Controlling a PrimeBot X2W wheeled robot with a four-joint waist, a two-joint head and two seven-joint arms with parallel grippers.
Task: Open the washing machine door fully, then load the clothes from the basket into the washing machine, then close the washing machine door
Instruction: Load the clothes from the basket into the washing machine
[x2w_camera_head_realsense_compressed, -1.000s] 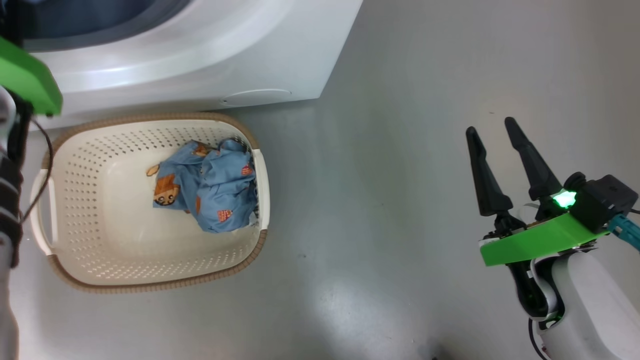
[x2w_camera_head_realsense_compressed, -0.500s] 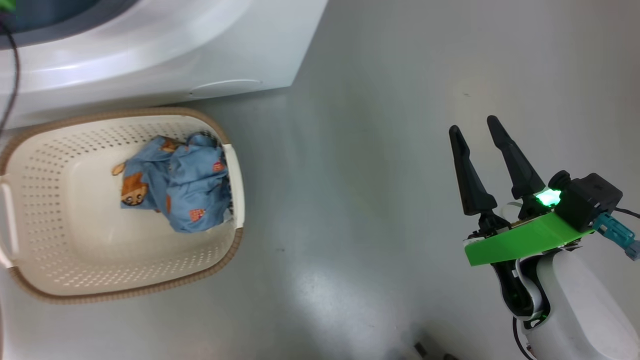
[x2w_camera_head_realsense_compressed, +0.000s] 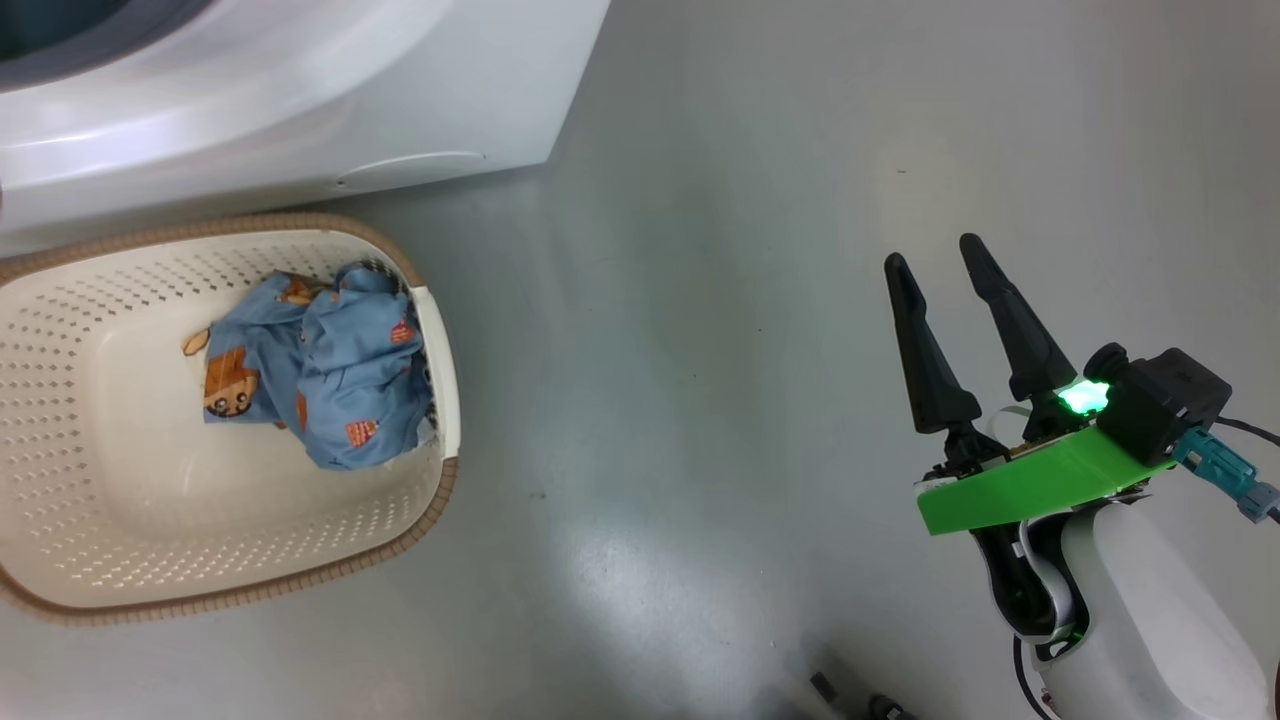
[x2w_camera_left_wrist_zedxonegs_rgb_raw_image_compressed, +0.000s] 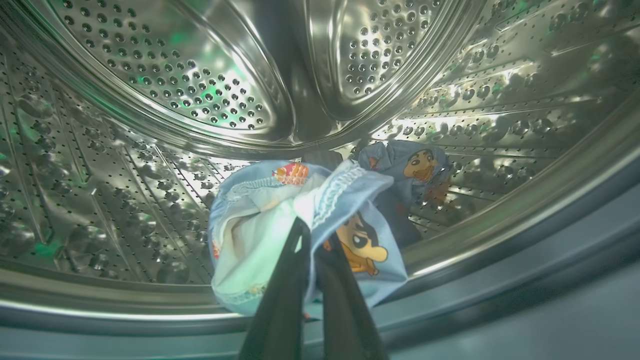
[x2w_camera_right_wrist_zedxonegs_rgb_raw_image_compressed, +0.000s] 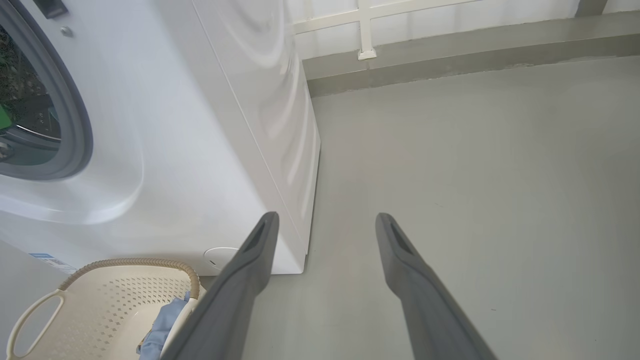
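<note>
Right hand (x2w_camera_head_realsense_compressed: 930, 250): at 4 o'clock in the head view, fingers spread wide, empty, above the grey floor (x2w_camera_head_realsense_compressed: 700, 300).
Left hand (x2w_camera_left_wrist_zedxonegs_rgb_raw_image_compressed: 315, 235): pinched tight on a blue cloth (x2w_camera_left_wrist_zedxonegs_rgb_raw_image_compressed: 260, 235) at the drum mouth.
Basket (x2w_camera_head_realsense_compressed: 60, 480): at 9 o'clock in the head view, on the floor.
Clothes (x2w_camera_head_realsense_compressed: 320, 370): blue bundle against the basket's 3 o'clock wall.
Washer (x2w_camera_head_realsense_compressed: 300, 100): at 11 o'clock, just beyond the basket.
Drum (x2w_camera_left_wrist_zedxonegs_rgb_raw_image_compressed: 150, 75): a second blue piece (x2w_camera_left_wrist_zedxonegs_rgb_raw_image_compressed: 410, 165) lies at 1 o'clock of the held cloth.

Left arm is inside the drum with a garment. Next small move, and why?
Probably open the left gripper: it is shut on a blue garment already inside the drum, so it should drop there. More clothes wait in the basket.
</note>
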